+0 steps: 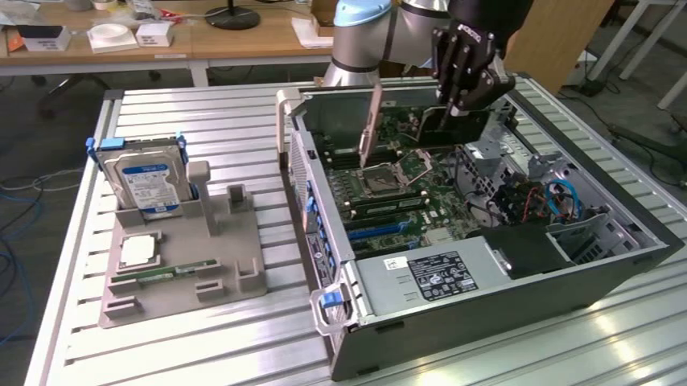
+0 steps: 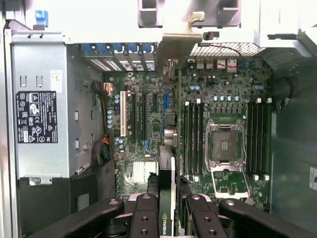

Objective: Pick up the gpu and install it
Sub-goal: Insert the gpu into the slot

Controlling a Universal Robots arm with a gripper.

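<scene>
The gpu is a thin dark card that hangs upright over the motherboard inside the open computer case. My gripper is shut on its upper edge. In the wrist view the gpu appears edge-on, running from between my black fingers out to its metal bracket at the case's rear wall. It hovers above the motherboard, roughly in line with the expansion slots, and I cannot tell if it touches one.
On the exterior view's left, a grey holder carries a blue-labelled hard drive, a processor chip and a green memory stick. Inside the case are the power supply, the processor socket and cables.
</scene>
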